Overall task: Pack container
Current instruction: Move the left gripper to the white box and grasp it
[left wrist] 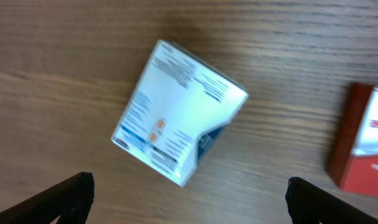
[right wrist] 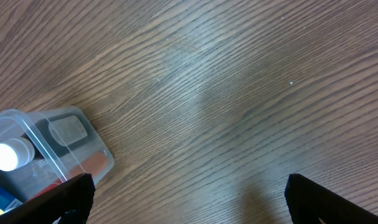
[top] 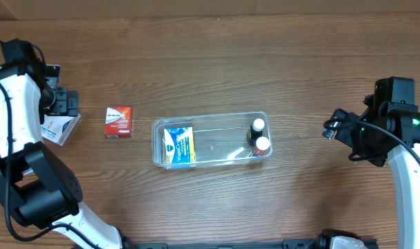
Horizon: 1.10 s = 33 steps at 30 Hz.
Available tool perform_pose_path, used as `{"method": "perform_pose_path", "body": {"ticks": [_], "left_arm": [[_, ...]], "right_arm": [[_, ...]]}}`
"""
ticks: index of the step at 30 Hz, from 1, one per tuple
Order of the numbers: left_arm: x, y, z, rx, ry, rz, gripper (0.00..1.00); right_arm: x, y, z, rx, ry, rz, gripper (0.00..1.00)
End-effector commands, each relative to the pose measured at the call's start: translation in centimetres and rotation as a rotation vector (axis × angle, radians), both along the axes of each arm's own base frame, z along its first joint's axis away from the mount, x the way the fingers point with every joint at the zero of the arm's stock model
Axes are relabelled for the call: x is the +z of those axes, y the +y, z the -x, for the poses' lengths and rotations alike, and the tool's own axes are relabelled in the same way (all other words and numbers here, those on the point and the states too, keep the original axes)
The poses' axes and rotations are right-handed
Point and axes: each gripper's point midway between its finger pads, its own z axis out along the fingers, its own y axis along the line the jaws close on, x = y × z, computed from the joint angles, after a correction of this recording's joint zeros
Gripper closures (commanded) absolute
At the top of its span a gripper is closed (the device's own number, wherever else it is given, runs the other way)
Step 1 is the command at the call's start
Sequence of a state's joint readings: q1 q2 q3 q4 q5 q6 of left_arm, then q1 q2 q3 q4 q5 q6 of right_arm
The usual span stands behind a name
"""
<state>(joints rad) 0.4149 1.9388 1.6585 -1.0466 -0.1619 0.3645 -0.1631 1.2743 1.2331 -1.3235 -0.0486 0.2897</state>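
The left tool (left wrist: 189, 202) hangs spread wide and empty above one white-and-blue box (left wrist: 176, 112) lying askew on the wooden table (top: 216, 55), with one red box (top: 118, 122) between it and the one clear container (top: 210, 118) at mid-table. The right tool (right wrist: 189, 199), equally wide and empty, hovers over bare wood apart from the container, which holds one blue-and-yellow box (top: 178, 146) at one end and two white-capped bottles (top: 258, 126) at the other. Only the overhead view shows all the contents; the right wrist view catches just one end of the container, with the bottles and part of the blue-and-yellow box.
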Motion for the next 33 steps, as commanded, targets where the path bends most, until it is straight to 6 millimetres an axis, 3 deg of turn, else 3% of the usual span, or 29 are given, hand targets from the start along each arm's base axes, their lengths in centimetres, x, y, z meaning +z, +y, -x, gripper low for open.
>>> {"method": "perform_pose_path", "body": {"ticks": [1,7,13,21,33], "left_arm": [[-0.7,0.2,-0.7,-0.119,0.003,0.007,0.0],[-2.9,1.4,0.0,-0.077,0.009,0.091,0.0],[-3.4,3.2,0.5,-0.042,-0.025,0.134,0.0],[-3.7,2.9,0.1,-0.126,-0.051,0.178,0.0],[-6.2,2.6,-0.1,-0.208,-0.01,0.203,0.0]], "right_arm": [[0.1,0.1,-0.1,0.011,-0.01,-0.001,0.0],[0.1,0.1,-0.1,0.019,-0.011,0.002,0.0],[0.1,0.1,-0.1,0.027,-0.011,0.003,0.0],[0.1,0.0,-0.2,0.029,-0.017,0.005,0.0],[0.1,0.0,-0.2,0.029,-0.018,0.005,0.0]]}}
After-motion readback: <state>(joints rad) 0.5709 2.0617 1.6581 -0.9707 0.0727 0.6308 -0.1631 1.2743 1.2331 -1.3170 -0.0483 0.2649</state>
